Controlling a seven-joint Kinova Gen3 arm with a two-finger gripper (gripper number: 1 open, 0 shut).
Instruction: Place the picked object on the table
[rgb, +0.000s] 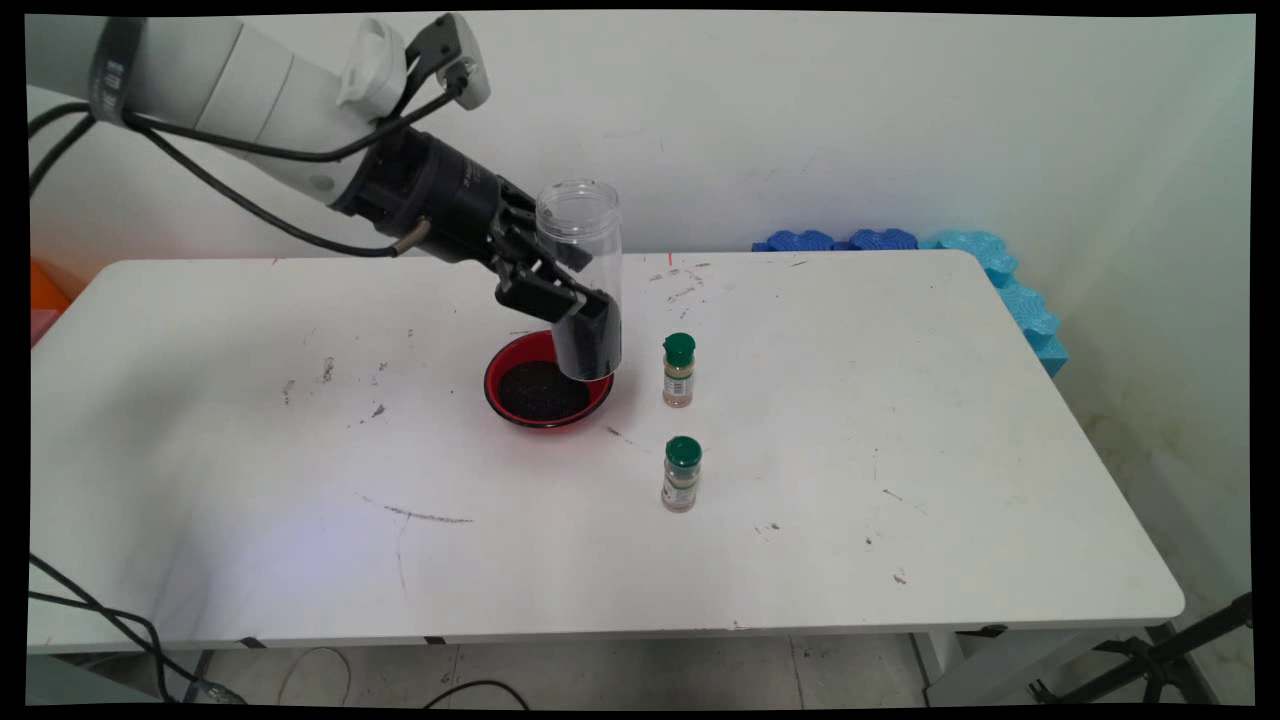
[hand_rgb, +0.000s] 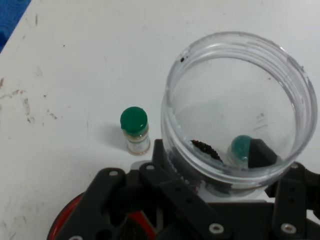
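My gripper (rgb: 585, 320) is shut on a clear plastic jar (rgb: 583, 275), held upright high above the table, in front of a red bowl (rgb: 503, 398). The jar's open mouth faces up and a layer of dark grains fills its bottom. The bowl also holds dark grains. In the hand view the jar (hand_rgb: 240, 105) fills the right side, with my gripper (hand_rgb: 235, 200) clamped around its lower part and the bowl's red rim (hand_rgb: 62, 220) at the bottom left. Two small green-capped spice bottles stand to the right of the bowl, one farther back (rgb: 679, 370) and one nearer (rgb: 681, 474).
Blue foam pieces (rgb: 1010, 285) lie along the table's back right corner and right edge. Scuff marks dot the white table (rgb: 950, 420). Black cables hang from the arm at the upper left. One spice bottle (hand_rgb: 134, 130) stands just beside the jar in the hand view.
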